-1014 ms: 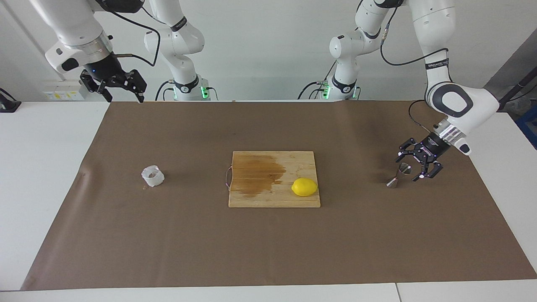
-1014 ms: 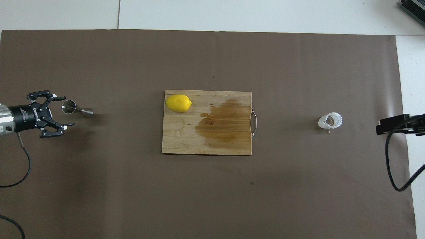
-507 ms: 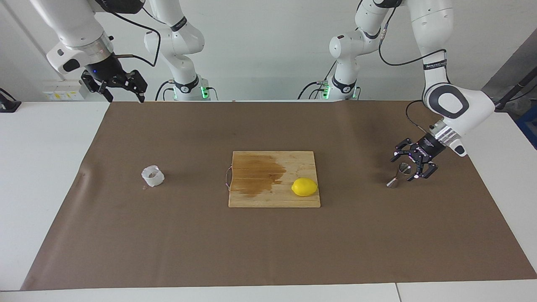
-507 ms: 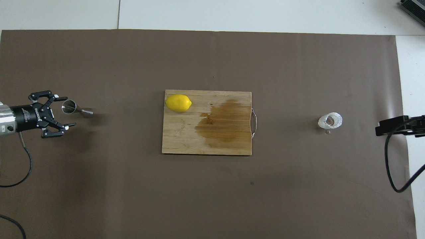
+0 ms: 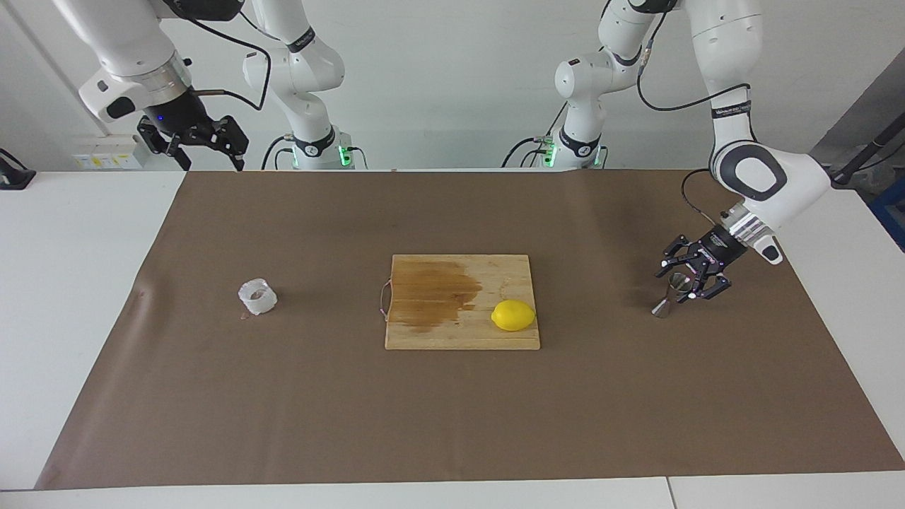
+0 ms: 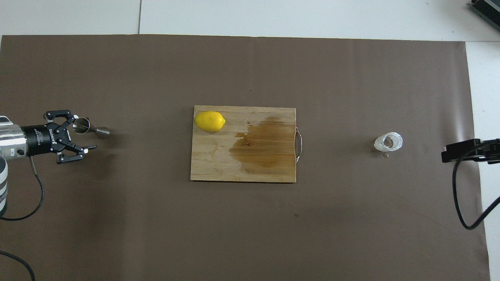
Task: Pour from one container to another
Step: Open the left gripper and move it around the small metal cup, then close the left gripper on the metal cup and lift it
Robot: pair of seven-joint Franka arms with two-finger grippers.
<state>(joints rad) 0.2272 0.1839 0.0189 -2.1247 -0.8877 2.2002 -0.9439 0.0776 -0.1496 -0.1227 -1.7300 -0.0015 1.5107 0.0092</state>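
Now we have the left gripper (image 5: 684, 283) down at the steel jigger (image 5: 672, 294).
Its fingers are spread either side of the jigger's upper cone at the left arm's end of the brown mat (image 5: 452, 410); we cannot tell whether they touch; the whitish cup (image 5: 257, 296) sits toward the right arm's end, well apart; the right gripper (image 5: 205, 145) waits high, fingers spread.

2 white arms, round joints, black bands. Black cables loop along them. Silver ring at each wrist. Left hand (image 5: 691, 281) black, thin links. Right hand (image 5: 205, 147) black. Green lights at bases.
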